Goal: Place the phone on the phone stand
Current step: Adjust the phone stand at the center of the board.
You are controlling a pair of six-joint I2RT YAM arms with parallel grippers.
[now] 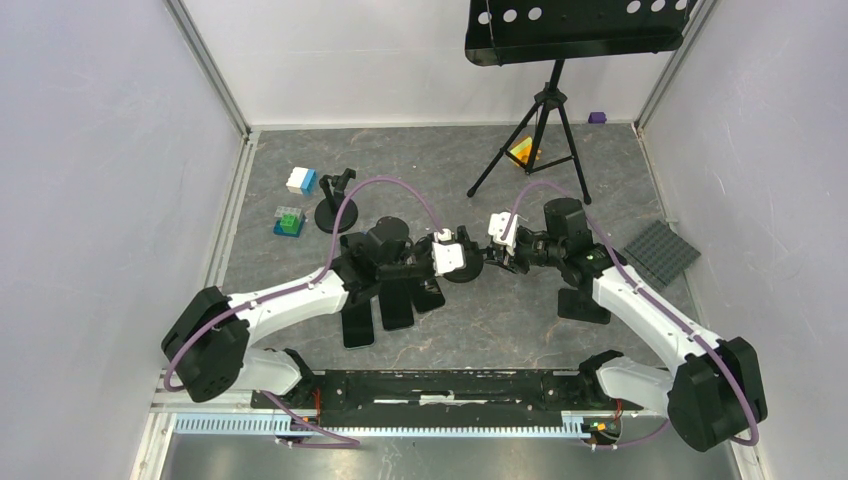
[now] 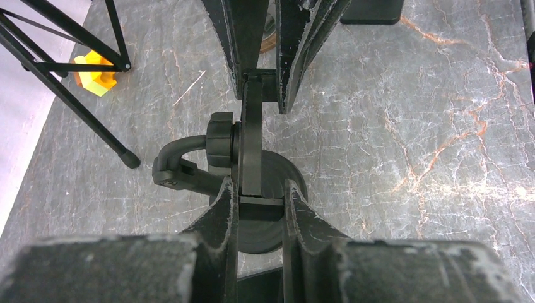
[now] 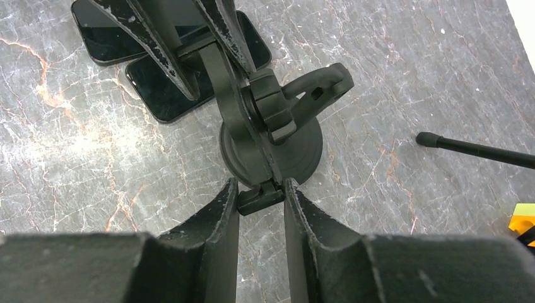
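Note:
A black phone stand (image 1: 461, 268) with a round base stands mid-table, and its clamp bar (image 2: 251, 132) is held from both ends. My left gripper (image 2: 260, 201) is shut on the near end of the clamp. My right gripper (image 3: 260, 192) is shut on the other end (image 3: 257, 198). In the top view the left gripper (image 1: 462, 259) and the right gripper (image 1: 483, 254) meet over the stand. Three black phones lie flat to the left of the stand, the nearest one (image 1: 430, 293) beside the base, and two of them also show in the right wrist view (image 3: 163, 95).
Another dark phone (image 1: 583, 305) lies by the right arm. A second stand (image 1: 335, 205) and toy blocks (image 1: 300, 180) sit at the back left. A music stand tripod (image 1: 535, 130) with a yellow block (image 1: 522, 150) is behind. A grey baseplate (image 1: 662, 252) lies at the right.

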